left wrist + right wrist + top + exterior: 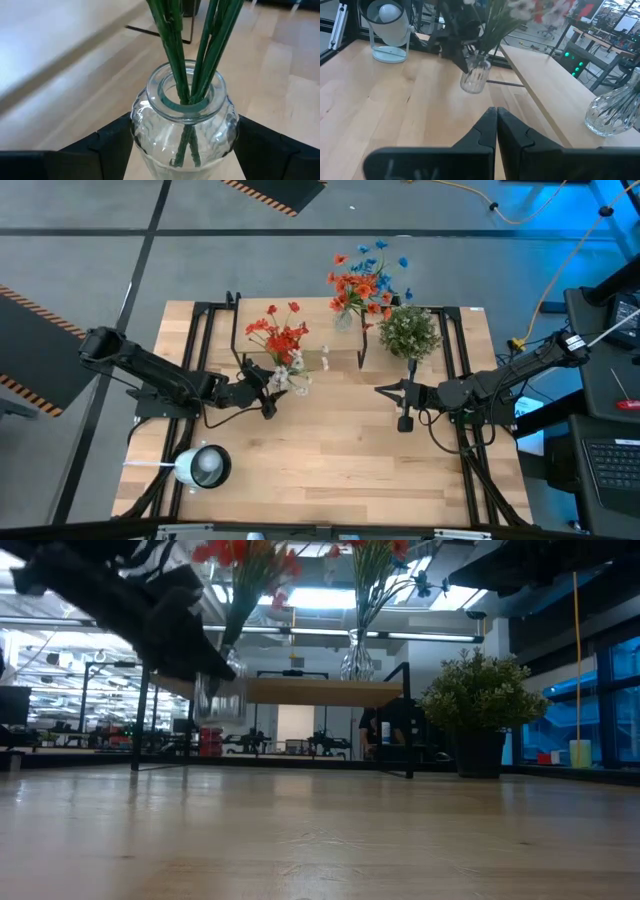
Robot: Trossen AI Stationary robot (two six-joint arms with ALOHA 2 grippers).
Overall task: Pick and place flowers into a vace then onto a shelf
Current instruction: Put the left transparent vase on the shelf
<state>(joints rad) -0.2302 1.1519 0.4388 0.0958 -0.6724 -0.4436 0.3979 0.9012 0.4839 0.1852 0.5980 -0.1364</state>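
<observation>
Left gripper [268,385] clamps the glass vase [182,125] of flowers [280,340], stems upright, beside the shelf [345,358]; bushy plant [409,332] and second vase [344,318] near; right gripper [392,392] pinched closed.

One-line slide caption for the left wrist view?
Left gripper clamps a clear glass vase holding green flower stems beside the shelf.

Two glass vases showing: one vase [268,387] being held above table, second vase [344,318] sitting on single shelf [330,360]. Two flower bunches, one potted plant [409,333], one lamp [203,467], two arms being counted.
</observation>
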